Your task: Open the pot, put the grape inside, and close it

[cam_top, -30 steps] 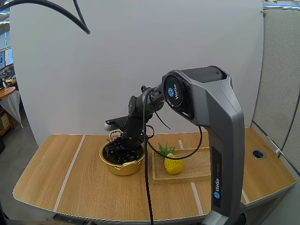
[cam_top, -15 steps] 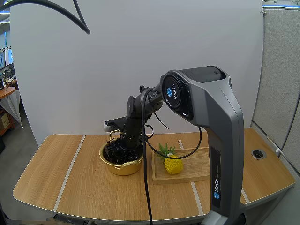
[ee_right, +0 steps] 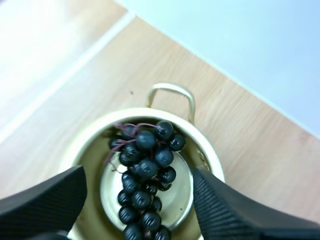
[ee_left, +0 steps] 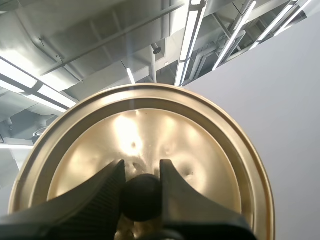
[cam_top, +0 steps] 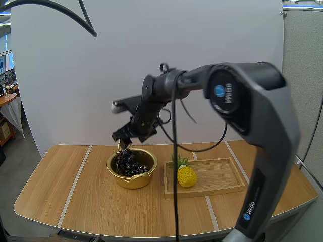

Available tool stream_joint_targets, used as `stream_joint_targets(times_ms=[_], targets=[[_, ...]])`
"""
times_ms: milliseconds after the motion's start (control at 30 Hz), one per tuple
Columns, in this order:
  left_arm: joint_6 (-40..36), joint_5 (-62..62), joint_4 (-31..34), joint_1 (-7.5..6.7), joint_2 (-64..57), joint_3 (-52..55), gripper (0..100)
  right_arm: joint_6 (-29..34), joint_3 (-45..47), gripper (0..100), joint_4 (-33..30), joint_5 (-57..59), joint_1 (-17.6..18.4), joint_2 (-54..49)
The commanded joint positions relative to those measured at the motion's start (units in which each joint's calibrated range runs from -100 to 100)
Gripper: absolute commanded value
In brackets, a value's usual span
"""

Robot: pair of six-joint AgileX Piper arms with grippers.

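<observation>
1. Lettering in white reads "WeGo" on the right arm point(cam_top: 252, 121), once beside a round blue badge at the upper joint and again low on the near link.
2. Grapes point(cam_top: 127, 162) lie inside the pot point(cam_top: 132, 178), a dark bunch on its gold floor. The pot stands open on the desk point(cam_top: 65, 191), just left of the tray point(cam_top: 217, 177).
3. Right hand point(cam_top: 124, 138) hangs above the pot's far rim. Its fingers point(ee_right: 45, 200) are spread wide with nothing between them, and in the wrist view the bunch lies below the gap.
4. Left hand point(ee_left: 141, 170) is clamped on the black knob point(ee_left: 142, 197) of the lid point(ee_left: 150, 125), whose gold disc spreads out beyond the fingertips.
5. Pineapple point(cam_top: 186, 176), yellow with green leaves, sits at the tray's left end.
6. A second ago the right hand was down in the pot and hid the bunch. It has since lifted clear, leaving the grapes in the pot. Pot, tray and pineapple have not shifted.
</observation>
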Motion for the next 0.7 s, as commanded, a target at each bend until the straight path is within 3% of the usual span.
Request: stream_joint_targets(times_ms=[0, 667], targets=[[-0.3, -2.0, 0.0, -0.18, -0.4, -0.5, 0, 0.7, -0.1, 100, 0.1, 6.7, -0.2, -10.6], [-0.3, -2.0, 0.0, -0.18, -0.4, -0.5, 0, 4.8, 0.8, 100, -1.7, 33.4, -0.2, -50.1]])
